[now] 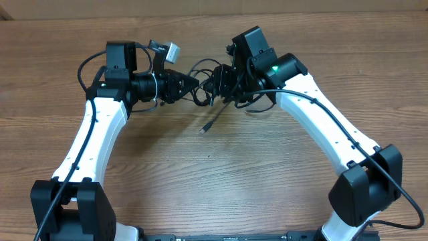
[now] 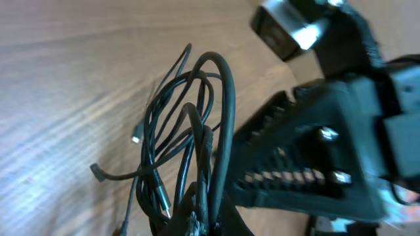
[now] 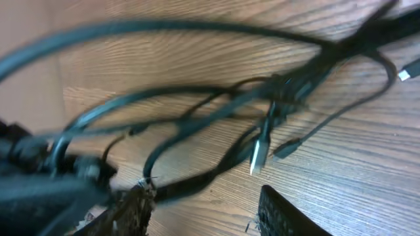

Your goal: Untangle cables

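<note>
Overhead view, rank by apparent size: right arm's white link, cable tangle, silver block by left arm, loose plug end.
1. right arm's white link
2. cable tangle
3. silver block by left arm
4. loose plug end
</note>
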